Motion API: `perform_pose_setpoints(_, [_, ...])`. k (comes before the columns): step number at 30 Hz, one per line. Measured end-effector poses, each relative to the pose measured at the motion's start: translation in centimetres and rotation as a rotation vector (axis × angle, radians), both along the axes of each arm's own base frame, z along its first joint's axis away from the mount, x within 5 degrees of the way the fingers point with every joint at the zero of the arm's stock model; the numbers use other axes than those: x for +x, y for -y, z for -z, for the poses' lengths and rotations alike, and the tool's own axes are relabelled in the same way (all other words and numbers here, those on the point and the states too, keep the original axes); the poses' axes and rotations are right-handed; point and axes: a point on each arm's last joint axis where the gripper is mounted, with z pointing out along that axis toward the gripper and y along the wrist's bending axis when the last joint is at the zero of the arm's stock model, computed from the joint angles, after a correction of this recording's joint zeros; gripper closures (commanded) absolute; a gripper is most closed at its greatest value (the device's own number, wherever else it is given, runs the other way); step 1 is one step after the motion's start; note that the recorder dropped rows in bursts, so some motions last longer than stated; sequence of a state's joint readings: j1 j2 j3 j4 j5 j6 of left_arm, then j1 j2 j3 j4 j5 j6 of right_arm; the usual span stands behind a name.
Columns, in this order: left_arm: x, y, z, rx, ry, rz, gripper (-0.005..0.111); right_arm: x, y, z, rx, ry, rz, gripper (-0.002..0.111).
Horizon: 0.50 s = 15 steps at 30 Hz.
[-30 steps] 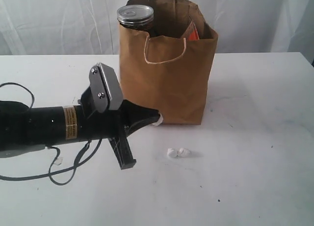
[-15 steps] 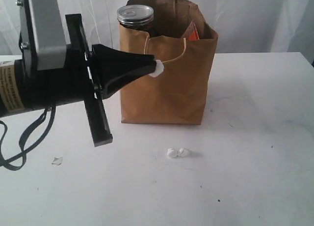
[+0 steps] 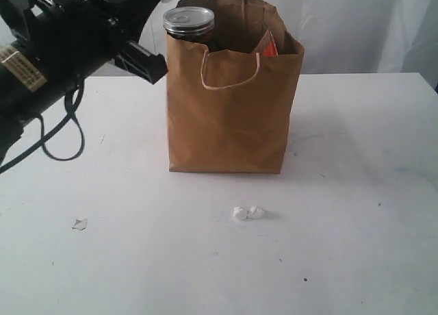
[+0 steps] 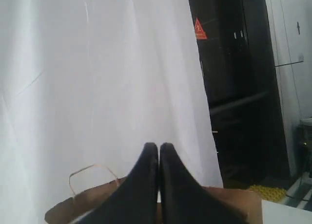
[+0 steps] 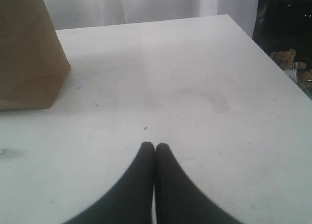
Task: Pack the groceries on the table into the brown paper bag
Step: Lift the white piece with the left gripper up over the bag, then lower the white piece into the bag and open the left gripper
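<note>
Packing looks close to done: the brown paper bag (image 3: 233,116) stands upright mid-counter with the dark silver-topped can (image 3: 189,20) poking above its rim at eleven o'clock and the orange-labelled brown pouch (image 3: 269,48) showing inside at one o'clock. On the counter (image 3: 356,192) two small white lumps (image 3: 248,212) lie touching each other at six o'clock from the bag, near its base but apart from it, and a pale chip (image 3: 80,224) sits well off at seven o'clock. The left arm (image 3: 61,41) hangs raised at ten o'clock from the bag, level with its mouth. The left end effector (image 4: 158,151) has its fingers pressed together above the bag's rim and cord handle (image 4: 92,173); a small white lump is pinched between them. The right end effector (image 5: 155,147) is also pressed together, holding nothing, low over bare counter at the bag's three o'clock side. The step in hand seems to be carrying over the bag's mouth. Next, the fingers would need to part above the opening, then descend on the lumps, which are small and call for a careful, centred pinch.
</note>
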<state>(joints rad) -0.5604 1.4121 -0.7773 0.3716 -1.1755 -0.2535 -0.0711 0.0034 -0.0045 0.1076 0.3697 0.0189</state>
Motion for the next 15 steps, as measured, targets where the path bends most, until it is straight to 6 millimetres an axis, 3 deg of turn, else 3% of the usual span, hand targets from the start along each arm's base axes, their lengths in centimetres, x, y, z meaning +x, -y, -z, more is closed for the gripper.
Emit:
perform_pose_setpoints(8, [4.0, 2.7, -0.2, -0.009, 0.008, 0.026, 0.107, 0.0, 0.0, 0.0, 0.0, 0.0, 0.0, 0.108])
perform_pose_setpoints(15, [6.1, 4.8, 1.4, 0.077, -0.002, 0.079, 0.107, 0.0, 0.0, 0.0, 0.0, 0.0, 0.0, 0.108])
